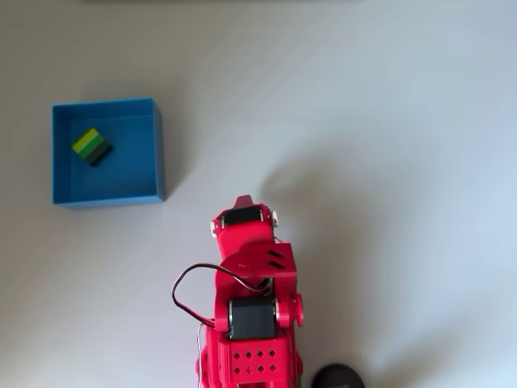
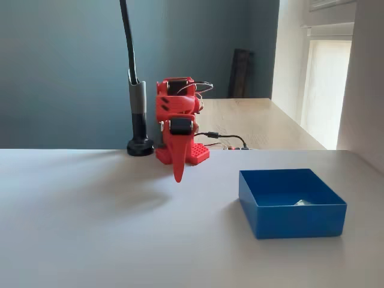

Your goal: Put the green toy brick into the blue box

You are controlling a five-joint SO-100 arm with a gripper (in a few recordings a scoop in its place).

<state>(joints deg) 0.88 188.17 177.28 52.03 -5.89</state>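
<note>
Pale grey tabletop before a dark teal wall, bright window at right. Green toy brick inside blue box. Red gripper folded down, apparently closed, holding nothing.

Red arm, blk servos, blk cable

We see a red plastic robot arm folded at the far edge of the pale grey table | its pointed red gripper hangs tip-down above the tabletop, jaws together | a square bright blue open-topped box sits right of it, well apart | a black gooseneck stand rises just left of the arm.
</note>
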